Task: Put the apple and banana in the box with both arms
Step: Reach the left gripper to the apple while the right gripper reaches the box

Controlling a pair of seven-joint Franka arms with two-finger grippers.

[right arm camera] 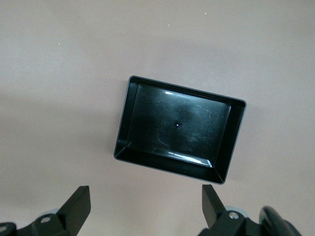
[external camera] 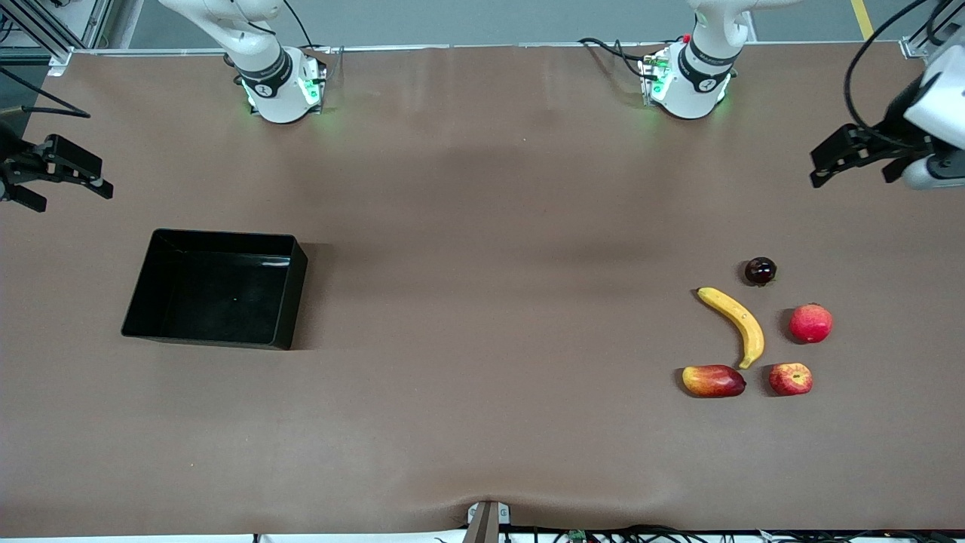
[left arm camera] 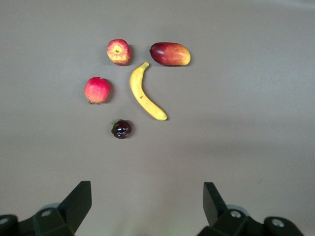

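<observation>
The apple (external camera: pixel 790 378), small and red with yellow streaks, lies at the left arm's end of the table, nearest the front camera. The yellow banana (external camera: pixel 735 324) lies curved beside it. Both show in the left wrist view: the apple (left arm camera: pixel 118 51) and the banana (left arm camera: pixel 144 93). The black box (external camera: pixel 211 294) stands empty at the right arm's end and shows in the right wrist view (right arm camera: pixel 123 135). My left gripper (external camera: pixel 818 170) hangs open and empty in the air above the table's end (left arm camera: pixel 147 201). My right gripper (external camera: pixel 74 194) hangs open and empty near the box (right arm camera: pixel 146 201).
A pinkish-red round fruit (external camera: pixel 810 323), an oval red-yellow fruit (external camera: pixel 713 381) and a small dark fruit (external camera: pixel 760 271) lie around the banana. The brown table (external camera: pixel 490 302) stretches bare between the fruits and the box.
</observation>
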